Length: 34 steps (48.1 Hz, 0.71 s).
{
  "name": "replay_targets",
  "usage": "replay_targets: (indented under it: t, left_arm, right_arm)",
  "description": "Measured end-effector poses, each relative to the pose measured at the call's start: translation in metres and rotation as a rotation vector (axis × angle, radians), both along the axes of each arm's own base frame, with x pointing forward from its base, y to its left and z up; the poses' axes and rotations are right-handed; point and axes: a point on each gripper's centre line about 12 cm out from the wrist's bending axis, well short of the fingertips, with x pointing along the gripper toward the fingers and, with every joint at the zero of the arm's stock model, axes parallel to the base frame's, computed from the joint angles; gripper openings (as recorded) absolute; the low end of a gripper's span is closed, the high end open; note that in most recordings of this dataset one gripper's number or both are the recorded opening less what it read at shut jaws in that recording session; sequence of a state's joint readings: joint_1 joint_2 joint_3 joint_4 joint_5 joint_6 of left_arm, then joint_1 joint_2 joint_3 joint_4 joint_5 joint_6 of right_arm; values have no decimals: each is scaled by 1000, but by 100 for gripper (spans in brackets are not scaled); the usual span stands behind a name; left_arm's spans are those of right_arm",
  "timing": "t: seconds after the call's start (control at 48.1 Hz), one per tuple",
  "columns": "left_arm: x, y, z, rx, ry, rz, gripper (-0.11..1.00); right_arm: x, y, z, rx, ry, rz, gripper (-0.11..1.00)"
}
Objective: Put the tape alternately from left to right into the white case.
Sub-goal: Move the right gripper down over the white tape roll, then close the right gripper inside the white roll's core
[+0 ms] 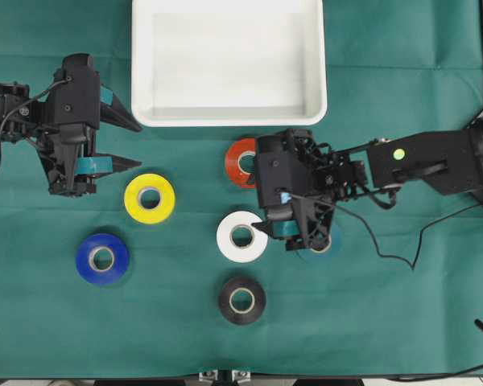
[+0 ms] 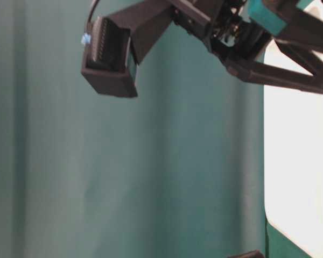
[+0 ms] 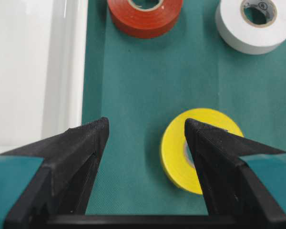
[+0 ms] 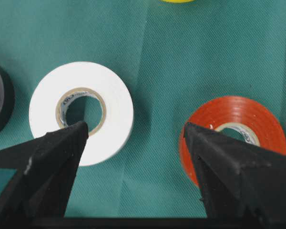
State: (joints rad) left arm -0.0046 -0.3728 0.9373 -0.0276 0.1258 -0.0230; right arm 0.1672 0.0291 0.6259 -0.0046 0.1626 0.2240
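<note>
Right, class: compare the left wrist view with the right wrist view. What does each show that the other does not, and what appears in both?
Only the left wrist view shows the white case, along its left edge, and most of the yellow roll, partly behind one finger of the open left gripper. Only the right wrist view shows the black roll at its left edge, and the open right gripper. Both show the red roll and white roll lying flat on the green cloth; the right wrist view catches just a sliver of yellow at its top.
</note>
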Motion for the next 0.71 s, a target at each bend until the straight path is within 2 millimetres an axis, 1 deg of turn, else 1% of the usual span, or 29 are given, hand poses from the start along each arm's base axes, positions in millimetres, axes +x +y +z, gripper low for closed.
replay_targets:
  t: [0.353,0.582,0.707]
  left_arm:
    - [0,0,0,2,0,-2,96]
    - [-1,0,-1,1,8,-1,96]
    - [-1,0,-1,0,12,0,95]
  right_arm:
    - [16,7,-13,2,27,4,89]
    - [22,11,-26,-3,52,12,89]
    - [26,13,-28,-4,54,15,88]
